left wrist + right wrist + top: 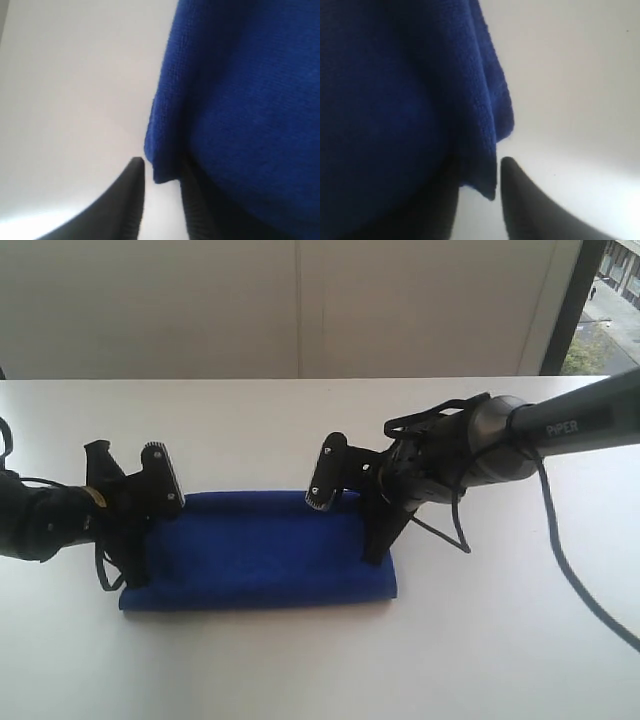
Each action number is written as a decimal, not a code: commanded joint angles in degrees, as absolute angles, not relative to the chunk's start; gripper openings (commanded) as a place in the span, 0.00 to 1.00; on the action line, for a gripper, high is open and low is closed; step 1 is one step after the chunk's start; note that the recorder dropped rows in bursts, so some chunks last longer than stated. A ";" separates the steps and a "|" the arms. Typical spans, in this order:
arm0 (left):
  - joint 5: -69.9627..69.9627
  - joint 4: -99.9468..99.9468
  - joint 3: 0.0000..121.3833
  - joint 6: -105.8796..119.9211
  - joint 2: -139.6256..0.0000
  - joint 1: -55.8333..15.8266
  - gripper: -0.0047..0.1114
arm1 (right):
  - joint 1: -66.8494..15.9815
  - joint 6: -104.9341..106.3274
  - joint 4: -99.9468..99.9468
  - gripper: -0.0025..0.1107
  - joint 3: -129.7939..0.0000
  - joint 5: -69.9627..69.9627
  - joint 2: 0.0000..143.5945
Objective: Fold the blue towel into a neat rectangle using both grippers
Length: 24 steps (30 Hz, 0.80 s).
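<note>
Fingers (131, 205) of both grippers stand parted, clamping nothing. The white table (300, 670) bears the blue towel (260, 550), which is folded into a long band and lies flat between the arms. The left gripper (161, 170) straddles a corner at its left end, the right gripper (480, 175) a corner at its right end.

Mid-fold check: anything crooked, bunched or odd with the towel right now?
Nothing stands out. The blue towel lies flat as a long folded strip on the table, edges fairly straight, with the left pincer and right pincer at its ends.
</note>
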<state>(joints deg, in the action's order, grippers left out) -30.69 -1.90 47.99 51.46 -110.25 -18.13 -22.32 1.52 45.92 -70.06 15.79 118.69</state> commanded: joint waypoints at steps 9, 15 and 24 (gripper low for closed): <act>-42.52 7.48 48.06 60.31 -104.99 -17.97 0.65 | -21.65 -4.18 54.06 0.62 -75.08 29.23 115.19; -32.82 19.51 48.06 57.89 -97.42 -17.97 0.58 | -21.65 -23.26 52.48 0.34 -76.59 31.16 109.73; 17.37 18.65 68.96 47.09 -104.39 -16.81 0.04 | -15.78 36.49 -16.15 0.02 -88.05 40.38 115.79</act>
<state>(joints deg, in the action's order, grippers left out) 4.80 18.14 61.75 48.50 -100.39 -17.80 -18.76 30.43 -8.02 -84.65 36.92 113.19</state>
